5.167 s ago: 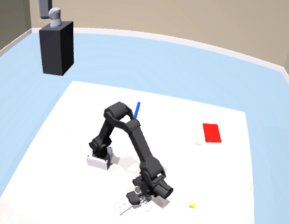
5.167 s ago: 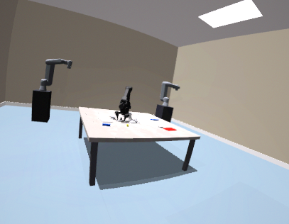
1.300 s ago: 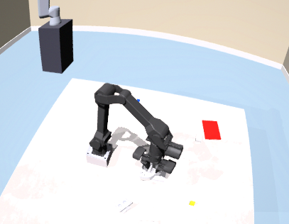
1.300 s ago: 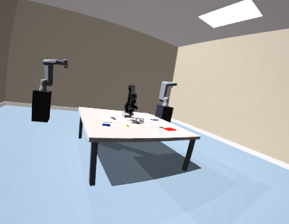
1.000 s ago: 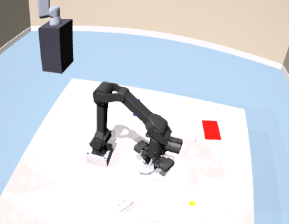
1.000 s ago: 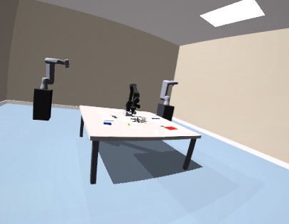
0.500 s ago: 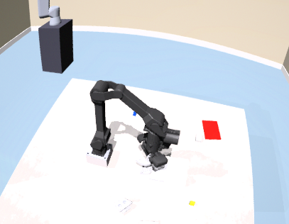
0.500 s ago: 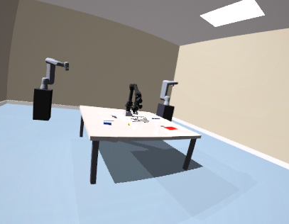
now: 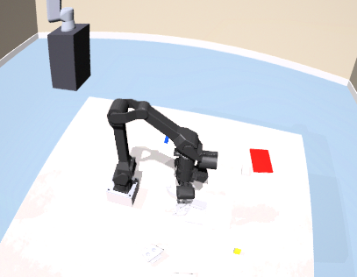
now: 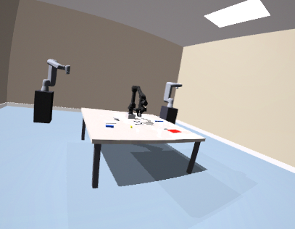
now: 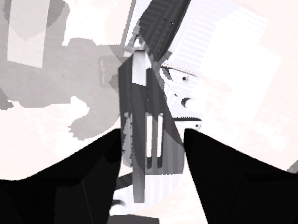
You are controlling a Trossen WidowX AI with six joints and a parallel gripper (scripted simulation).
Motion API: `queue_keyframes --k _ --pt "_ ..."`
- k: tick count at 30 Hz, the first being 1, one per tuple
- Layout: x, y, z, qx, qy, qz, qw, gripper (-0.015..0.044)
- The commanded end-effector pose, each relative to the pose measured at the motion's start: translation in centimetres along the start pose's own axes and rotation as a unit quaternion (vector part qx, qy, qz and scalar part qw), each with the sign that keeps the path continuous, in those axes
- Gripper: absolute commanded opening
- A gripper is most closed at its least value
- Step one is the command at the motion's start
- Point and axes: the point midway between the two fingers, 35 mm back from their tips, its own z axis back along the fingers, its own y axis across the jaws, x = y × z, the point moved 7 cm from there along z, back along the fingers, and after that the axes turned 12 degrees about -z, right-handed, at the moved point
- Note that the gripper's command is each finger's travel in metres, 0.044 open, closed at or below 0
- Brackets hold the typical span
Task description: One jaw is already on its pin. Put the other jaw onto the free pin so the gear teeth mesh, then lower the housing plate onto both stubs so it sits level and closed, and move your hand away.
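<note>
A grey, tapering jaw piece [image 11: 152, 100] is held in the gripper [image 9: 184, 202] [image 10: 140, 115] [image 11: 153, 135], with two narrow parallel slots and a ragged edge along one side. Beyond it, pale mechanism parts [image 9: 183, 209] [image 11: 175, 92] lie on the table, white, with small dark holes and a dark toothed edge. Glare hides their outlines; whether any teeth mesh, and which part is the housing plate, cannot be told.
</note>
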Motion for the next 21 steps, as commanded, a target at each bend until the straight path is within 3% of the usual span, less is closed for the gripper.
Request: queue_keyframes --k 1,21 --pt "-0.79 0.89 -0.01 -0.002 -0.004 -0.066 0.998 0.0134" --pt "-0.99 1.16 -0.05 -0.001 -0.003 -0.085 0.996 0.0134"
